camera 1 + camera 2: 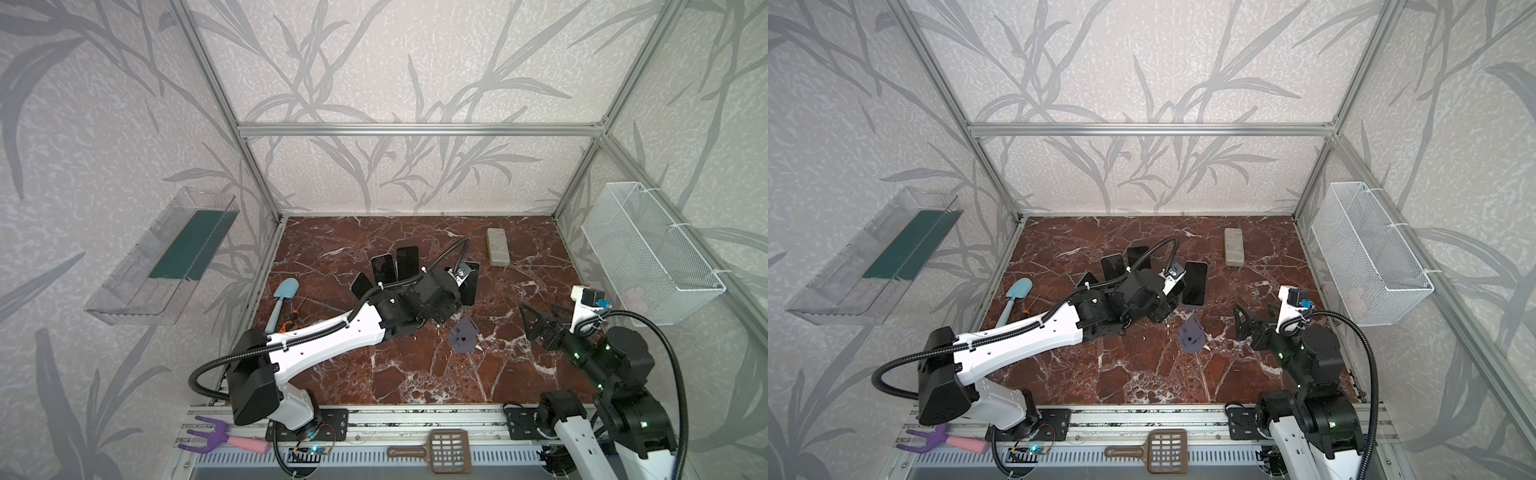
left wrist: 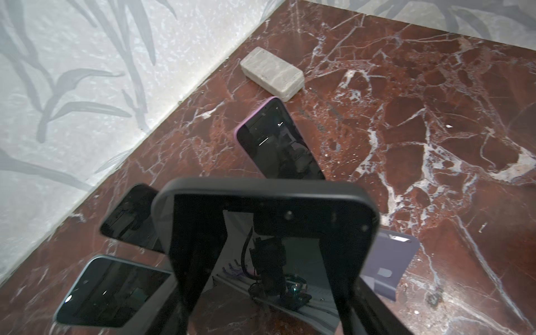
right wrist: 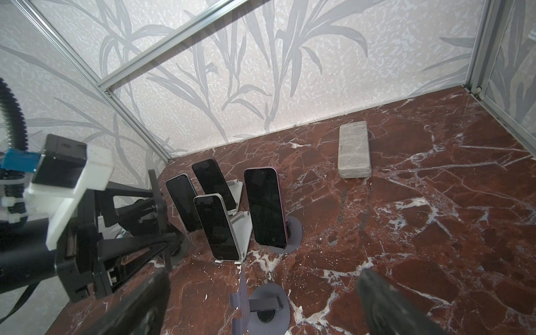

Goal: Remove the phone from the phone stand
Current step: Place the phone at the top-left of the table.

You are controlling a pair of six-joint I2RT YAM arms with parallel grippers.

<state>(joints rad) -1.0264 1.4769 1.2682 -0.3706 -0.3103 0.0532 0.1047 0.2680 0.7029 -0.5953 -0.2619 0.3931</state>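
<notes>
My left gripper (image 2: 269,223) is shut on a dark-cased phone (image 2: 261,190), which fills the near part of the left wrist view with its screen toward the camera. The right wrist view shows this phone edge-on (image 3: 153,185) between the left gripper's (image 3: 158,223) fingers, held clear of the floor. An empty purple phone stand (image 1: 463,334) (image 1: 1192,334) (image 3: 269,307) sits on the marble floor just right of that gripper; its back plate (image 2: 385,261) shows beside the held phone. My right gripper (image 3: 261,304) (image 1: 536,324) is open near this stand, holding nothing.
Several other phones (image 3: 266,206) lean on stands behind the left gripper. A grey stone block (image 1: 497,246) lies near the back wall. A blue shovel (image 1: 282,299) lies at the left edge. A white mesh basket (image 1: 648,249) hangs on the right wall, a clear tray (image 1: 162,257) on the left.
</notes>
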